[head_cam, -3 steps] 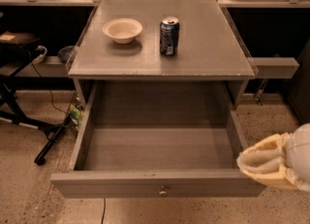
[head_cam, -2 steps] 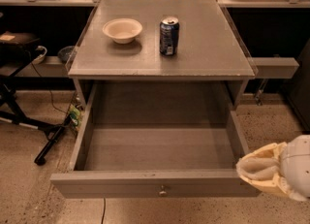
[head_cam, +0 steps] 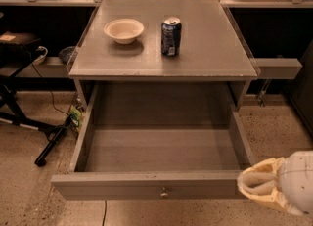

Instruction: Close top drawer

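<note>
The top drawer (head_cam: 161, 147) of the grey cabinet is pulled fully open toward me, its plain box interior empty. Its front panel (head_cam: 146, 186) shows at the bottom with a small round metal knob (head_cam: 164, 192) at centre. My gripper (head_cam: 258, 187) is at the lower right, its cream fingers touching or just in front of the right end of the drawer's front panel. The other drawers are out of view.
On the cabinet top (head_cam: 205, 49) stand a cream bowl (head_cam: 123, 30) and a blue soda can (head_cam: 170, 36). A black stand with legs (head_cam: 29, 122) is on the speckled floor at left. A grey shelf (head_cam: 279, 67) sticks out to the right of the cabinet.
My gripper has moved down and slightly left along the right end of the drawer front. The drawer has not visibly moved.
</note>
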### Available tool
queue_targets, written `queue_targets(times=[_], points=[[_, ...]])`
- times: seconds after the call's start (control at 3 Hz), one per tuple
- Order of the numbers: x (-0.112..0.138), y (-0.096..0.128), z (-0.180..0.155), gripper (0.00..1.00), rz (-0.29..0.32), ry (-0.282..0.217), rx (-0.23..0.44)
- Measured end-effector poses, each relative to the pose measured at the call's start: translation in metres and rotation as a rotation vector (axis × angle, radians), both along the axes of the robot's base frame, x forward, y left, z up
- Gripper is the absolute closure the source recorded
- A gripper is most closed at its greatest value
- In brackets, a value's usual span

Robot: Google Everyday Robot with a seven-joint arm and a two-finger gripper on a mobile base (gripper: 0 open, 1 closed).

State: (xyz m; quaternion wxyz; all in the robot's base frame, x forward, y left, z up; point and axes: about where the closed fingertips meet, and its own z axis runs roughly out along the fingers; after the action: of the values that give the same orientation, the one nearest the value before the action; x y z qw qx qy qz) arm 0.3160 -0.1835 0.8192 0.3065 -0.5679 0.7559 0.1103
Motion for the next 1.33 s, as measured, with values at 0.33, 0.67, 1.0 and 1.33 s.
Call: queue_targets(times=[0.33,0.67,1.0,1.33], points=[[-0.014,-0.008,-0.051,1.00,-0.008,0.076,0.031],[-0.017,-0.014,-0.077,1.00,-0.026,0.098,0.037],[-0.011,-0.014,-0.101,1.00,-0.027,0.112,0.062],[0.003,-0.012,-0.120,1.00,-0.024,0.115,0.076]])
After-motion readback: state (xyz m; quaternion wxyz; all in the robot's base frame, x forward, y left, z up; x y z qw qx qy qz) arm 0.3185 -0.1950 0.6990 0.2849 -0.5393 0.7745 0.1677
